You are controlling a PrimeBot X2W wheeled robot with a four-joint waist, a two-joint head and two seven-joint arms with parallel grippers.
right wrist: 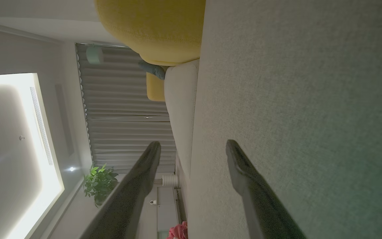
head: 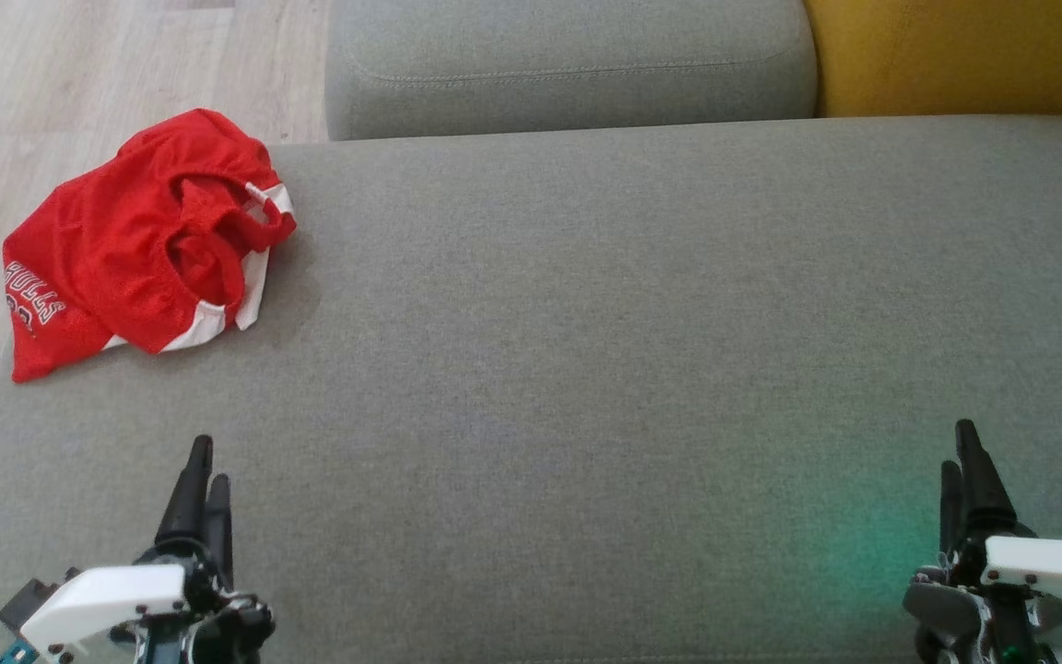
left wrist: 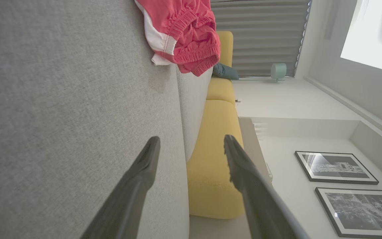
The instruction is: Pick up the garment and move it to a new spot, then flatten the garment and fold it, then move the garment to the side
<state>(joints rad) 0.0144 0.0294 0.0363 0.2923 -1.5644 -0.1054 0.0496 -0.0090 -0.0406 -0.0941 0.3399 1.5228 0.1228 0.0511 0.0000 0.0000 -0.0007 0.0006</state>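
Two grippers sit over the near edge of the grey sofa seat (head: 586,369), one at each near corner, well apart from one another. The left gripper (head: 210,461) has its dark fingers spread and nothing between them; its wrist view shows the gap plainly, with the left gripper (left wrist: 191,138) pointing along the bare seat. The right gripper (head: 958,447) is likewise released and empty, as its own view of the right gripper (right wrist: 192,143) confirms, and a faint green glow falls on the fabric just beside it.

The garment (head: 135,240), red mesh with white trim and white lettering, lies crumpled at the far left corner of the seat, draped over the left edge above the wooden floor (head: 79,74). From the left wrist the garment (left wrist: 184,30) shows its gathered waistband. A grey back cushion (head: 568,65) and a yellow cushion (head: 955,55) line the far edge.
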